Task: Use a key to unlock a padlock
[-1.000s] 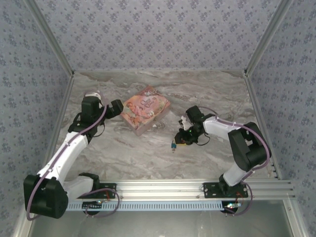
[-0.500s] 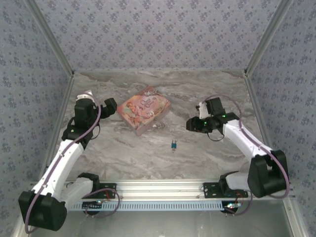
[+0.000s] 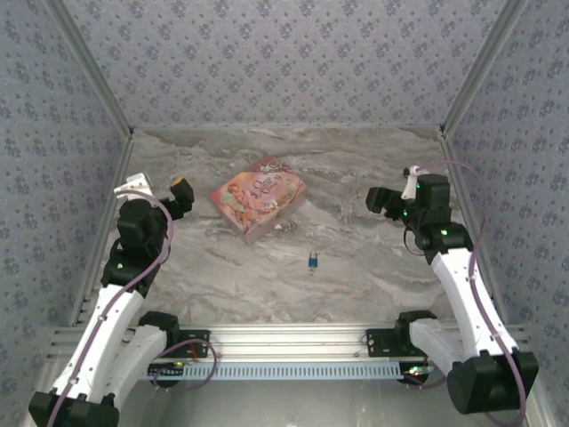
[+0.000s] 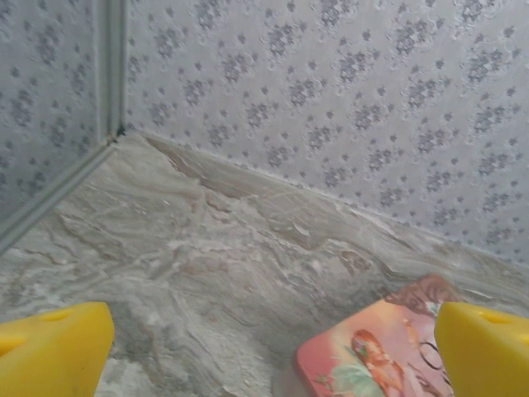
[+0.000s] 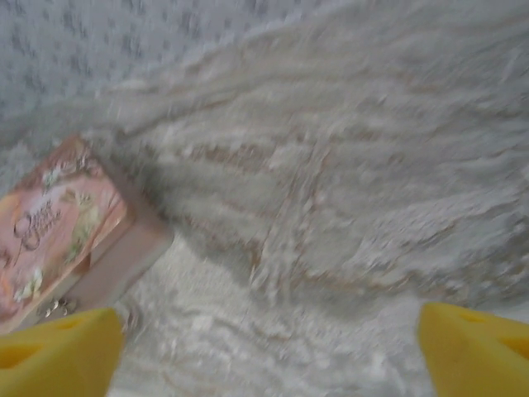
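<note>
Marble-patterned counter [image 3: 356,160], floral-papered walls. Padlock [image 3: 313,261] lies free near the counter's middle, toward the front edge. Pink box [image 3: 260,197] sits behind it, apart. Left gripper [image 3: 158,187] spread wide, empty, left of the box. Right gripper [image 3: 396,189] spread wide, empty, well right of the padlock.

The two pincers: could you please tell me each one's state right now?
Left pincer: open, holding nothing.
Right pincer: open, holding nothing.

A: Worktop [image 3: 373,276]?
B: Marble-look, smooth, low sheen.
A: Box [image 3: 258,197]?
B: Pink printed card, slightly glossy.
A: Padlock [image 3: 313,261]?
B: Blue body, silvery metal part.
A: Rail [image 3: 293,336], near edge?
B: Ribbed bare metal, matt.
</note>
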`<state>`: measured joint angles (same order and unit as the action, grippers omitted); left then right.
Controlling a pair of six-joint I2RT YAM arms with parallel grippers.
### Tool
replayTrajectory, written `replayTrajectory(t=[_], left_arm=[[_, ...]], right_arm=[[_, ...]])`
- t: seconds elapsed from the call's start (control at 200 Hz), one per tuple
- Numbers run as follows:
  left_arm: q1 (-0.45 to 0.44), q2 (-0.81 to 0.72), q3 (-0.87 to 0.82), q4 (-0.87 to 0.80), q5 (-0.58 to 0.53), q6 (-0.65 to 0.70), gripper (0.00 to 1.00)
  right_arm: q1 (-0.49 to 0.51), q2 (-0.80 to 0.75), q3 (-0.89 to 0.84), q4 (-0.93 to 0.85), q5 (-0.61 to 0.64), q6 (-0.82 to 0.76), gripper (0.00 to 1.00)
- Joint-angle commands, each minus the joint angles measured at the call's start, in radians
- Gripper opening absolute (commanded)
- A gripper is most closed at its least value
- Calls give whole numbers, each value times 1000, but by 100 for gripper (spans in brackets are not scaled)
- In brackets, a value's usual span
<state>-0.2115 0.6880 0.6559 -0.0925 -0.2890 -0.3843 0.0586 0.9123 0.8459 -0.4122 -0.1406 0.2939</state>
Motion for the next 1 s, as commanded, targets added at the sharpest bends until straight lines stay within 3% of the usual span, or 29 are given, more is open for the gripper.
replayTrajectory(t=[0.0,0.345,0.475,0.595,0.999], left_arm=[[8,-7,-29,72,-45,76,99],[10,33,-159,241,-46,112,100],[11,62,-165,234,-25,149,100],[10,73,-177,227,-5,157,99],[10,99,-192,239,-5,159,99]], right_arm=[[-52,-84,-49,61,52,-18,100],[-137,-184,-199,203,119,-43,100],[-137,-178,-303,306,88,-163,100],[-138,-176,-359,363,151,-152,100],[-147,-111,-547,643,187,-233,100]])
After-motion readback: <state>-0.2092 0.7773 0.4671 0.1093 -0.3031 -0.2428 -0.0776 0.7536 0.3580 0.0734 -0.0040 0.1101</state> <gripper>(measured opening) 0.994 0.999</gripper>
